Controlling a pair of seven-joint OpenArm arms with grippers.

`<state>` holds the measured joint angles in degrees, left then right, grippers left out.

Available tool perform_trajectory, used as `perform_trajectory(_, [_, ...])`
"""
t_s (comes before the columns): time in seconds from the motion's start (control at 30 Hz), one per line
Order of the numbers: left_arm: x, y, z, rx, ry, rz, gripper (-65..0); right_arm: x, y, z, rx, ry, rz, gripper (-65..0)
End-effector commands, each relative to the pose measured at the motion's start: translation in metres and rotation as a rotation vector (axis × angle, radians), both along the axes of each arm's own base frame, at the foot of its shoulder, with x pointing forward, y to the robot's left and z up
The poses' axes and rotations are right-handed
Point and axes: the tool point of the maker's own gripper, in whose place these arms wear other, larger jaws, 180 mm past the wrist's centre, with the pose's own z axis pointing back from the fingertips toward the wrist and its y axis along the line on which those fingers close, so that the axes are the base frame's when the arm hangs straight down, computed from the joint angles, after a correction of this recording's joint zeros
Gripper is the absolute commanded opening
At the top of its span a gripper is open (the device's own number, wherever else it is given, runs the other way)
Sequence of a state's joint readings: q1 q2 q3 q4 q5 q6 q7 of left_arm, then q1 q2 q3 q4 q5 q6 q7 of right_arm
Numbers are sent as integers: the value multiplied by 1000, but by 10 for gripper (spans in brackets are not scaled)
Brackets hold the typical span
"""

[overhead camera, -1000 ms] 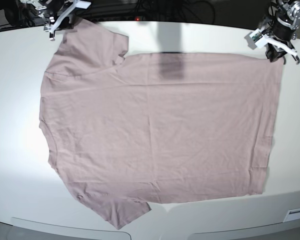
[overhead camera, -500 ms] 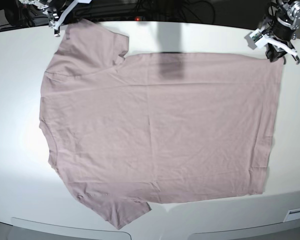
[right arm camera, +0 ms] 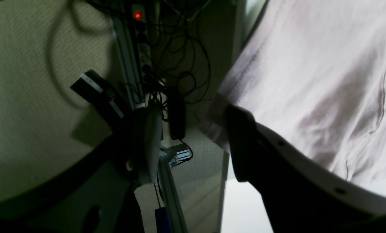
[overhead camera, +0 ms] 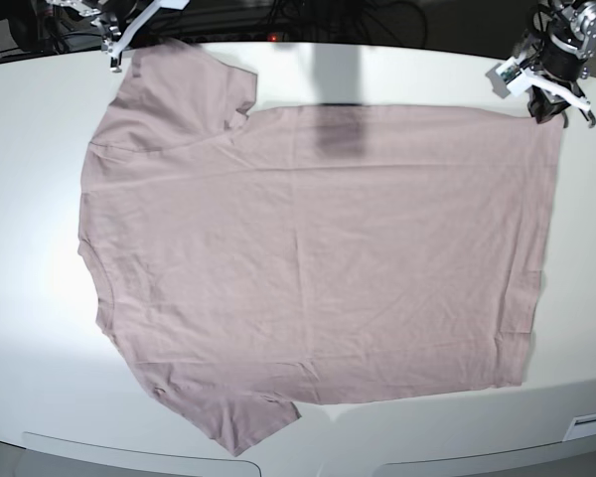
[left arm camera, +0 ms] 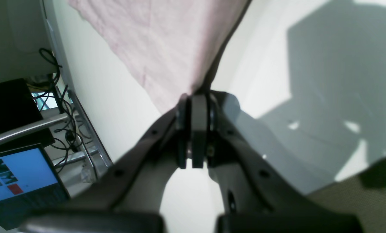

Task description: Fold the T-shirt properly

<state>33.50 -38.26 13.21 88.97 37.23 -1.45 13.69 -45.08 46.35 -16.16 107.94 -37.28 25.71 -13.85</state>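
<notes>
1. The T-shirt [overhead camera: 318, 258] lies spread flat on the white table [overhead camera: 30, 328], dusty pink, its hem toward the base view's right and its sleeves toward the left.
2. Base view only: the whole outline of the shirt shows, with one sleeve at the far left corner and the other reaching the near table edge.
3. Left wrist view only: the left gripper [left arm camera: 194, 103] has its jaws pressed together on a corner of the pink cloth [left arm camera: 167, 48], which rises slightly into the pinch. In the base view the same gripper [overhead camera: 546, 104] sits at the shirt's far hem corner, but there I cannot tell whether it grips.
4. Right wrist view only: the right gripper [right arm camera: 193, 136] stands wide, one finger [right arm camera: 241, 145] over the sleeve edge, the other off the table above cables and a power strip [right arm camera: 141, 42]. Nothing is between the fingers.
5. Versus a second ago: the right gripper [overhead camera: 129, 35] has barely moved and is still at the sleeve; the left gripper and the shirt are unchanged.
</notes>
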Motion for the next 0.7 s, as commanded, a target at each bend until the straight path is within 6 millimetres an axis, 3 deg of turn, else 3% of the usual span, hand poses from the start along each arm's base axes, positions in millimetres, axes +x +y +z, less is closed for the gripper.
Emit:
perform_trajectory(0.0, [-9,1,-4,-4,41,-7,-650,39,-2,20,10,-167,-16,-314])
perform_trajectory(0.3, [-9,1,-4,-4,41,-7,-650,38,5,22,63,-150,-51,-314])
perform_trajectory(0.5, [-9,1,-4,-5,41,-6,-650,57,18,43,114,-252,-68,-314])
perform_trajectory(0.67, [-9,1,-4,-5,41,-6,-650,54,9,38,52,-213,-73,-314])
